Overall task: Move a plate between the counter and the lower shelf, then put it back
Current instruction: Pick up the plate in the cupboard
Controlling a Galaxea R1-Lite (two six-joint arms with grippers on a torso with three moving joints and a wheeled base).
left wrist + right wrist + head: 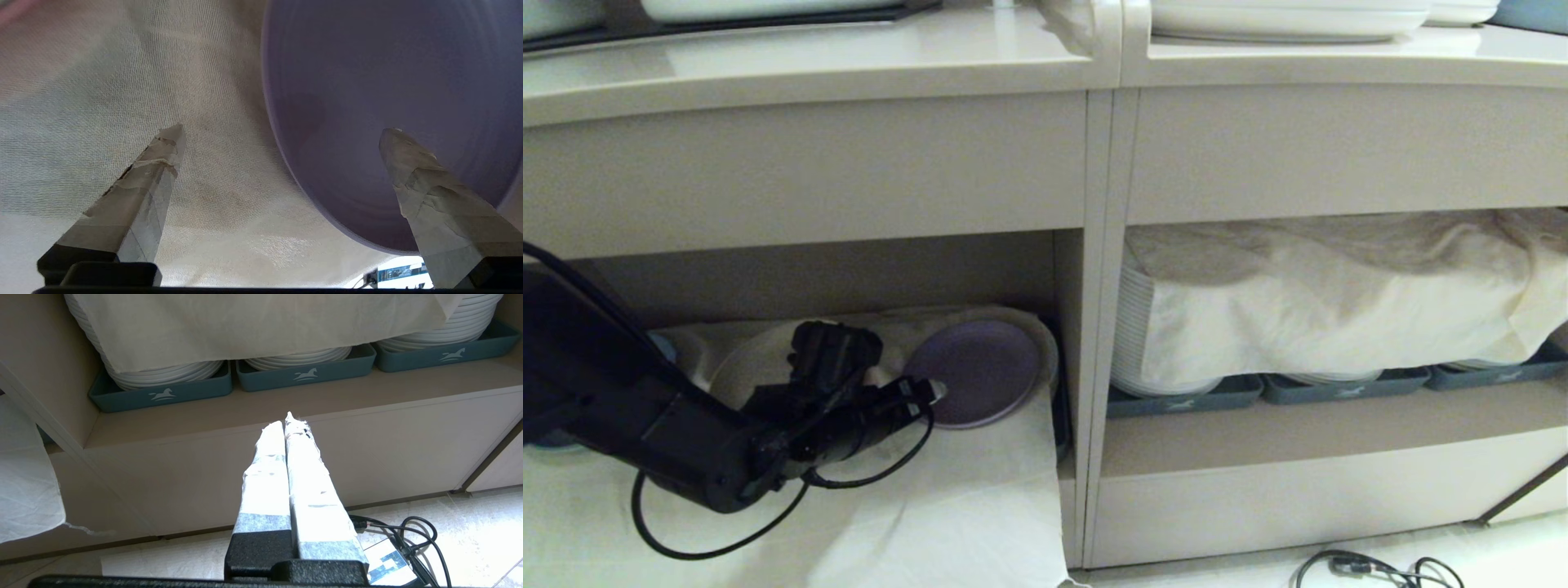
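Observation:
The lilac plate [980, 369] lies on the wrinkled white cloth of the lower shelf [947, 490], in the left compartment under the counter [809, 61]. My left gripper [934, 392] reaches into that compartment, its tips at the plate's near left rim. In the left wrist view the left gripper [282, 131] is open: one taped finger [429, 192] is over the plate [388, 94], the other over the cloth [102, 102], and nothing is gripped. My right gripper [287, 419] is shut and empty, hanging in front of the right cabinet's base panel.
The wider right compartment holds grey-blue trays [1184, 398] of stacked white plates under a draped cloth [1339, 302]. A vertical divider [1086, 367] stands close to the plate's right. White dishes [1290, 20] sit on the worktop above. Cables [1372, 567] lie on the floor.

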